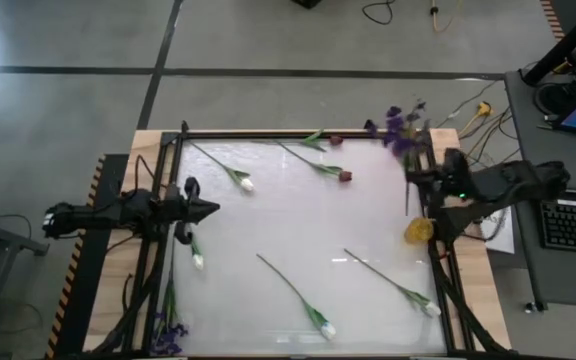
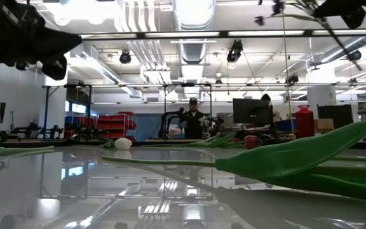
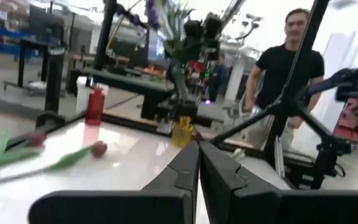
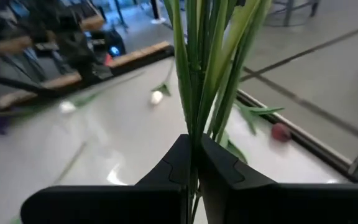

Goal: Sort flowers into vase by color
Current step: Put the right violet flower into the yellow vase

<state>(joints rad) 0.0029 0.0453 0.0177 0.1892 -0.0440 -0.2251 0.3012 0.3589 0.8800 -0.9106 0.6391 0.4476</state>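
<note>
My right gripper (image 1: 413, 178) hangs above the table's right edge, shut on a spray of purple flowers (image 1: 398, 130). A small yellow vase (image 1: 418, 230) stands on the table just nearer than it. White tulips (image 1: 246, 183) (image 1: 326, 328) (image 1: 432, 310) (image 1: 197, 260) and dark red buds (image 1: 345, 176) (image 1: 336, 140) lie flat on the glossy white tabletop. More purple blossoms (image 1: 168, 335) lie at the near left corner. My left gripper (image 1: 213, 209) stays shut and empty at the left edge. My right gripper pinches a bundle of several thin green stems (image 4: 194, 124) between its two fingers (image 4: 173, 165), lying across them. It comes nearly level from the table's right side. The spray is lifted clear of the table, its purple blossoms (image 2: 275, 7) toward the far edge.
A black frame (image 1: 268, 135) rims the tabletop. Cables, a keyboard (image 1: 573, 225) and a laptop lie beyond the right edge. A person (image 3: 284, 74) stands beyond the right side; a red vase (image 3: 94, 106) stands on the table.
</note>
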